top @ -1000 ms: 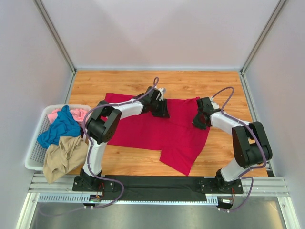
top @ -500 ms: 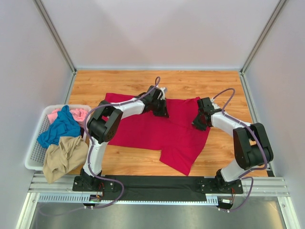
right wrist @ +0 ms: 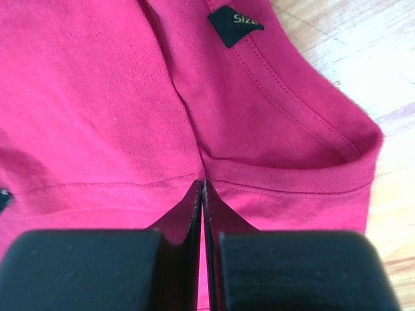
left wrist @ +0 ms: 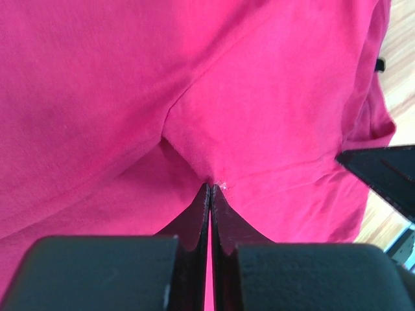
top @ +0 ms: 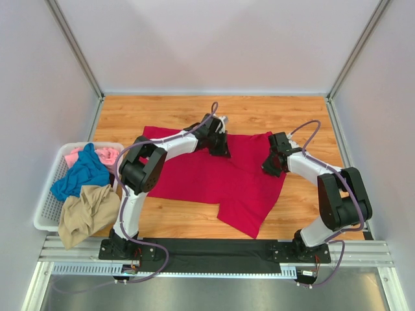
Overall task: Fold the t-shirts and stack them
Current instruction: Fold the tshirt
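Pinching the crimson t-shirt at two spots, both grippers were clenched on its cloth. The left gripper gripped near the shirt's middle. The right gripper gripped the collar ribbing at about 2 o'clock, close to the dark neck label. The shirt lay spread and unfolded mid-table. At its 9 o'clock, the teal tee, pink tee and tan tee sat crumpled in the white basket. The task looked barely begun: no fold made, no stack started, four shirts left.

The dark neck label on the crimson t-shirt reads "Size"; nothing else is legible.
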Robot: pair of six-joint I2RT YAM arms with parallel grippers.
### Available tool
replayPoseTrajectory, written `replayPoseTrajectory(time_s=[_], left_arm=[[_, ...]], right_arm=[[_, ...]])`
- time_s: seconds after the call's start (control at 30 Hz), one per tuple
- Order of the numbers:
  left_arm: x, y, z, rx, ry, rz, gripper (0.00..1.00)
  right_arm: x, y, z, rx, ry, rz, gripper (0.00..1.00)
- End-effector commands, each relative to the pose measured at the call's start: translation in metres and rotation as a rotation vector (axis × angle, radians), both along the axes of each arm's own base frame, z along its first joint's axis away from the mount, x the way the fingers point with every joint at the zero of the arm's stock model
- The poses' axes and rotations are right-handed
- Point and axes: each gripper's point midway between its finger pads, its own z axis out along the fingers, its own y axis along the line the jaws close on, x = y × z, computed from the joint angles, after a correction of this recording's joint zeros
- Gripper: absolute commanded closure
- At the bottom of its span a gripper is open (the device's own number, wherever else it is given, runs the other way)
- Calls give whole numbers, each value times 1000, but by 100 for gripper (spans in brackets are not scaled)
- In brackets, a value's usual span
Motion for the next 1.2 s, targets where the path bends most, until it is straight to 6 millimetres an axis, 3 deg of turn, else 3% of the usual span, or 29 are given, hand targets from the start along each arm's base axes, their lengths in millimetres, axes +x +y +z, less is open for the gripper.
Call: replayPoseTrajectory(time_s=[0.0,0.33,0.67,1.03,1.17], left_arm=[[7,-6,14,15,-4,26,100],[7,10,12,108,14,74,100],[-2,11,10,111,36,67,100],[-15,16,-1,186,75,69,100],[-16,20,-5,201,81,78,100]], right_arm=[[11,-6,25,-21,-80,-22,100],[-4,-19,43,-78,-89,-31,100],[-21,-12,66,-68,-118,-35,100],[-39,-13,43,-100,-85,-42,100],[-40,-11,42,-89,-89,-39,100]])
